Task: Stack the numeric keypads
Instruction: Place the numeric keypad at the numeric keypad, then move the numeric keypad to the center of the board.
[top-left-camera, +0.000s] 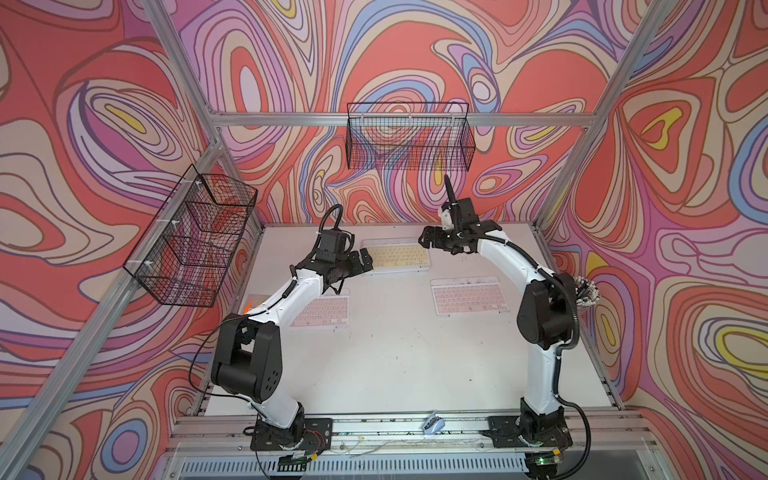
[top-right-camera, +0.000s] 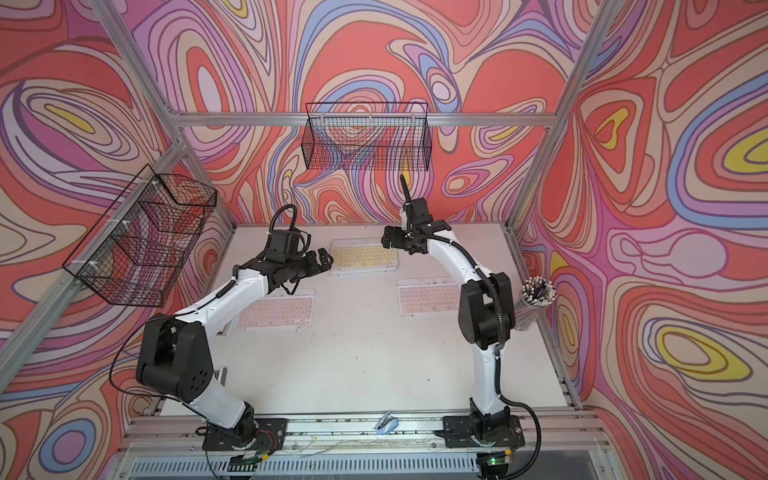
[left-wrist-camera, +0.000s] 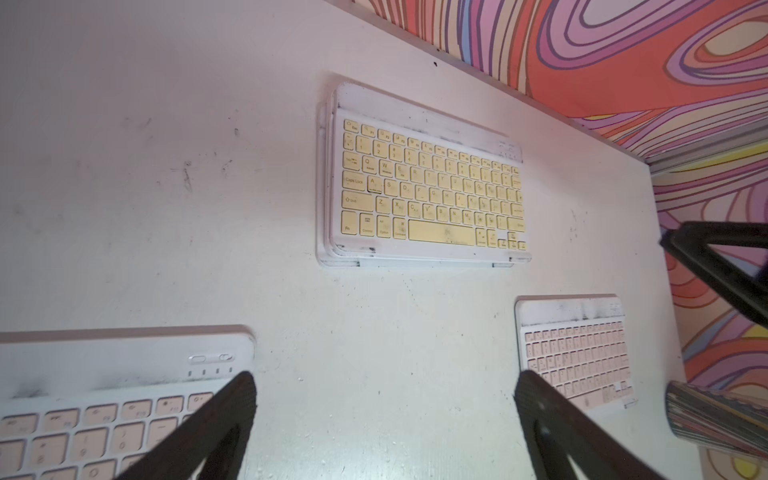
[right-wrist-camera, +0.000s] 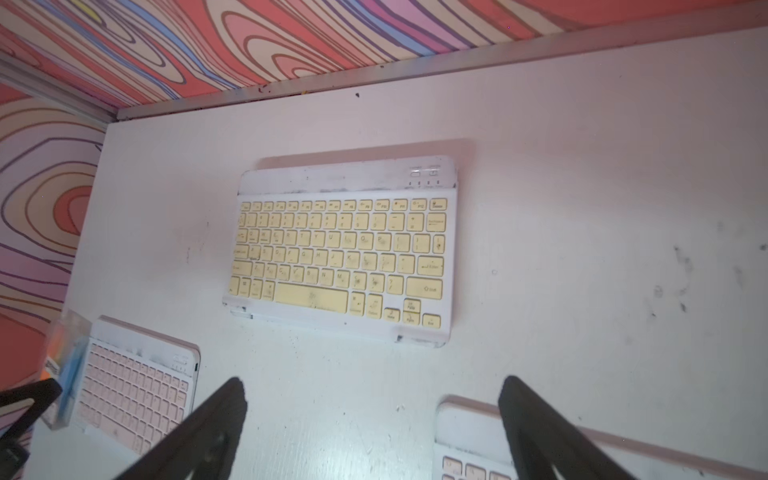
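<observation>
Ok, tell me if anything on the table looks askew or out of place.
The yellow keyboard sits slightly off the keyboards beneath: their frames peek out along one short side and the spacebar edge. Dark smudges mark its top bar.

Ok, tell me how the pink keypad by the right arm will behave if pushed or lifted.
The pink keypad looks like a slim flat slab, so it likely stays stiff and won't roll or tip. It lies flush on the smooth table, so a push probably slides it, and gripping its low edge may be awkward.
</observation>
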